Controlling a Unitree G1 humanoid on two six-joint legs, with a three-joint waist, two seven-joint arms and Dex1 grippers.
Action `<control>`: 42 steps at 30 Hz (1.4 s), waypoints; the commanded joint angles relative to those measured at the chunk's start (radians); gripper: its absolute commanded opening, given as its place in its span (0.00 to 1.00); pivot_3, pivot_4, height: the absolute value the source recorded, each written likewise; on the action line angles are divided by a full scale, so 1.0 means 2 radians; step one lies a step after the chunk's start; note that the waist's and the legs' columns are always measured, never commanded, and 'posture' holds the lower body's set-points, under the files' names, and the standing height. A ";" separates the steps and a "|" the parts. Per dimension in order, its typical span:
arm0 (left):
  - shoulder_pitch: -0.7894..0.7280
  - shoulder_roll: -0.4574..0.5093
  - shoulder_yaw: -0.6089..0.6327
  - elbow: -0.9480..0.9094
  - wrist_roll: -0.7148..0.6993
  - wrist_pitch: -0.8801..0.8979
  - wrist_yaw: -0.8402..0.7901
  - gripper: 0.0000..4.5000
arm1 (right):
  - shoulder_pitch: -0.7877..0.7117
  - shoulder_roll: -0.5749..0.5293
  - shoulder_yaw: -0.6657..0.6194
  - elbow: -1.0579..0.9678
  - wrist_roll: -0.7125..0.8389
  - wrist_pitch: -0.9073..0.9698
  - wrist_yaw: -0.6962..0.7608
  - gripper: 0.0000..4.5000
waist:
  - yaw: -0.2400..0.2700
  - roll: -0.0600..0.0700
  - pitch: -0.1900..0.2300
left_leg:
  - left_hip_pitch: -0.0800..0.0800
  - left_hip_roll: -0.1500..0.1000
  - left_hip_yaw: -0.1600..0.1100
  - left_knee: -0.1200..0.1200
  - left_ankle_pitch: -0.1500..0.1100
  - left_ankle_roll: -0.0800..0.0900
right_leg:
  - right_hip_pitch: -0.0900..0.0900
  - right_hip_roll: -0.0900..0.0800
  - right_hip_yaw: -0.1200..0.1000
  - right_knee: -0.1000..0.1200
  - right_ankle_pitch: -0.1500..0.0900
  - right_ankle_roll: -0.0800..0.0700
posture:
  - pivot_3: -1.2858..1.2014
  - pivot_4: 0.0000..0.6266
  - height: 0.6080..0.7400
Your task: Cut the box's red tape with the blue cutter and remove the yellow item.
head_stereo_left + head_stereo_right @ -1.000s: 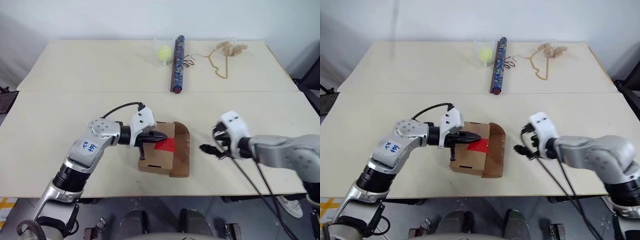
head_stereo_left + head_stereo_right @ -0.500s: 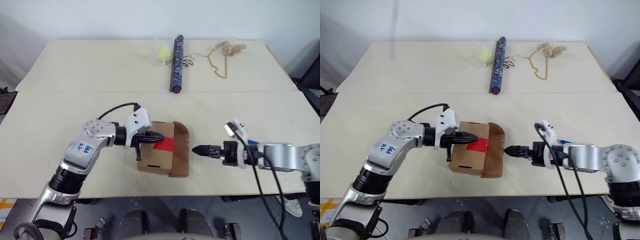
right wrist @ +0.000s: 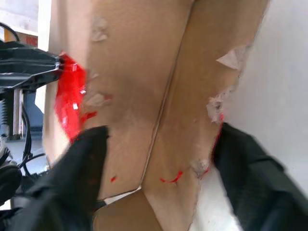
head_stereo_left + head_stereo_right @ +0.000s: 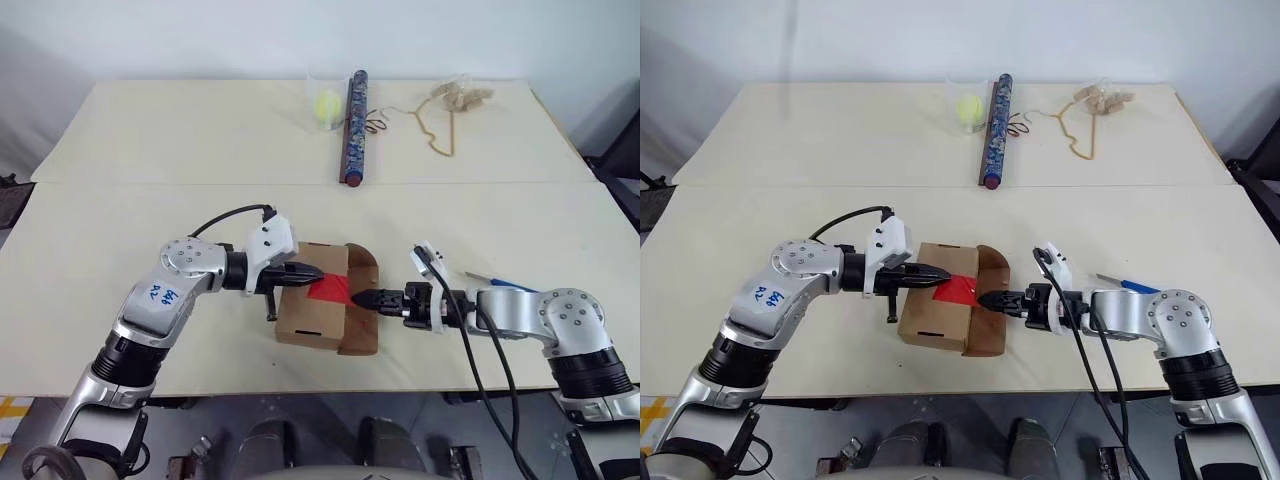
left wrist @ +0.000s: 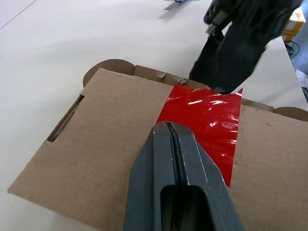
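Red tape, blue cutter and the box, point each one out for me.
red tape (image 5: 207,120), left wrist view, middle of the patch
blue cutter (image 4: 1137,287), right eye view, its blue handle
box (image 4: 312,322), left eye view, front side wall

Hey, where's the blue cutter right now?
The blue cutter lies on the table on the robot's right, just behind the right arm and apart from the box.

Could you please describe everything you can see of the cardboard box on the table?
The box is a small brown cardboard carton near the table's front edge. One flap is folded open on its right side. Red tape crosses its top. A slot is cut in its front wall. The shut left pincer rests on top.
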 commanded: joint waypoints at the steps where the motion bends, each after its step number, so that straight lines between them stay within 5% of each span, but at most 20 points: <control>1: 0.001 0.004 0.004 -0.004 -0.001 0.001 0.000 0.00 | -0.009 0.013 -0.010 0.001 -0.018 0.004 0.021 0.43 | 0.000 0.000 0.000 | 0.000 0.000 0.000 0.000 0.000 0.000 | 0.000 0.000 0.000 0.000 0.000 0.000 | 0.52 0.24 1.00; 2: 0.001 0.005 0.004 -0.003 -0.001 0.001 -0.001 0.00 | -0.011 0.017 -0.011 0.005 -0.026 0.004 0.022 0.36 | 0.000 0.000 0.000 | 0.000 0.000 0.000 0.000 0.000 0.000 | 0.000 0.000 0.000 0.000 0.000 0.000 | 0.52 0.24 1.00; 13: -0.001 0.002 0.003 0.002 -0.001 -0.001 -0.002 0.00 | -0.043 0.082 -0.003 0.020 -0.063 0.025 0.011 0.36 | -0.001 0.000 0.000 | 0.000 0.000 0.000 0.000 0.000 0.000 | -0.001 0.000 0.000 0.001 0.000 0.000 | 0.52 0.24 1.00; 16: 0.000 0.000 0.004 0.003 -0.002 -0.002 -0.001 0.00 | -0.043 0.084 -0.007 0.026 -0.075 0.036 0.011 0.24 | 0.000 0.000 0.000 | 0.000 0.000 0.000 0.000 0.000 0.000 | -0.001 0.000 0.000 0.001 0.000 0.000 | 0.52 0.24 1.00; 19: 0.000 -0.002 0.006 0.004 -0.003 -0.003 0.001 0.00 | -0.045 0.080 -0.014 0.026 -0.079 0.047 0.012 0.01 | -0.001 0.000 0.000 | 0.000 0.000 0.000 0.000 0.000 0.000 | -0.001 0.000 0.000 0.001 0.000 0.000 | 0.52 0.24 1.00; 22: 0.002 -0.008 0.010 0.005 -0.008 -0.003 0.004 0.00 | -0.047 0.075 -0.022 0.025 -0.083 0.053 0.007 0.00 | 0.001 0.000 0.000 | 0.000 0.000 0.000 0.000 0.000 0.000 | -0.001 0.000 0.000 0.001 0.000 0.000 | 0.52 0.24 1.00; 32: 0.009 -0.044 0.007 0.018 -0.031 -0.014 -0.005 0.00 | -0.092 -0.091 -0.084 0.019 -0.034 0.106 0.019 0.00 | 0.001 0.000 0.000 | -0.001 -0.001 0.001 0.000 0.000 0.000 | -0.001 0.000 0.000 0.001 0.000 0.000 | 0.52 0.24 1.00; 37: -0.002 -0.110 -0.041 0.050 -0.010 -0.049 0.003 0.00 | -0.171 -0.168 -0.060 0.032 -0.053 0.170 0.064 0.00 | 0.003 0.000 0.000 | -0.001 -0.001 0.004 0.000 0.000 0.000 | -0.001 -0.001 0.000 0.000 0.000 0.000 | 0.52 0.24 1.00; 42: -0.022 -0.171 -0.063 0.094 0.012 -0.079 0.023 0.00 | -0.235 -0.184 -0.020 0.044 -0.082 0.215 0.102 0.00 | 0.006 0.000 0.000 | -0.001 -0.001 0.005 0.000 0.000 0.000 | -0.001 -0.001 0.000 -0.002 0.000 0.000 | 0.52 0.24 1.00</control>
